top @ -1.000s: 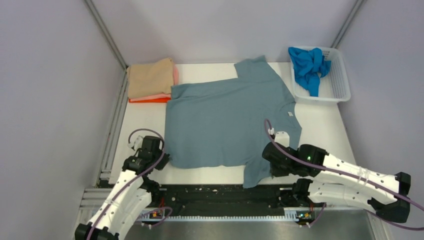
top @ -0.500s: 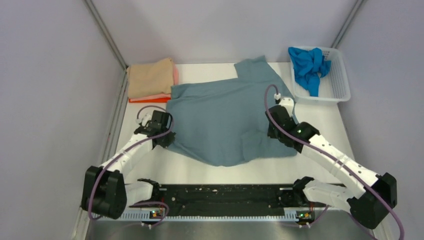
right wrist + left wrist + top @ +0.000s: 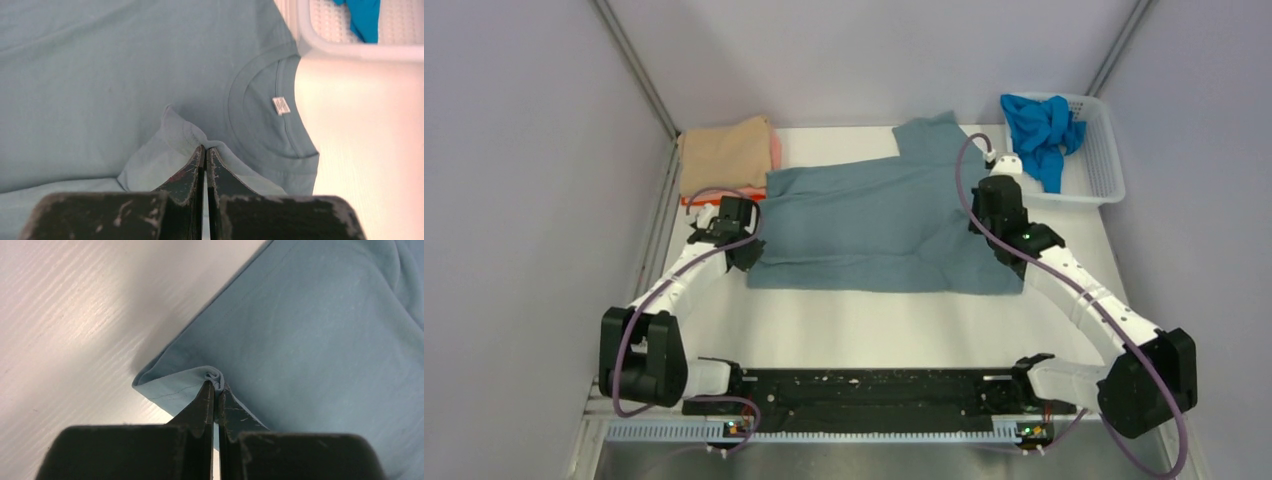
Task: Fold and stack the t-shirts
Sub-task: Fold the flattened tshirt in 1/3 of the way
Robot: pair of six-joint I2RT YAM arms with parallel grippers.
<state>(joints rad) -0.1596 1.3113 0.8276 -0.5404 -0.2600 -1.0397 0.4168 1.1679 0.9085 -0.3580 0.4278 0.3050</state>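
Left gripper [image 3: 216, 382] is pinched tight on a bunched corner of the grey-blue shirt [image 3: 874, 215], and right gripper [image 3: 205, 150] is clamped shut on a fold just beside the collar. The shirt lies doubled, its long axis left to right across the table [image 3: 874, 320], one claw at each end. I'd say the held edge wants laying flat next. The tan folded stack [image 3: 724, 155] sits far-left, and the white basket [image 3: 1114, 170] with the bright blue shirt [image 3: 1039, 130] far-right.

Five shirts: one grey-blue shirt [image 3: 864, 225], one bright blue shirt [image 3: 1039, 130], and seemingly three stacked, a tan shirt [image 3: 724, 155], pink shirt [image 3: 776, 150] and orange shirt [image 3: 722, 201]; one basket [image 3: 1113, 155]; two arms, left arm [image 3: 679, 290] and right arm [image 3: 1074, 290].
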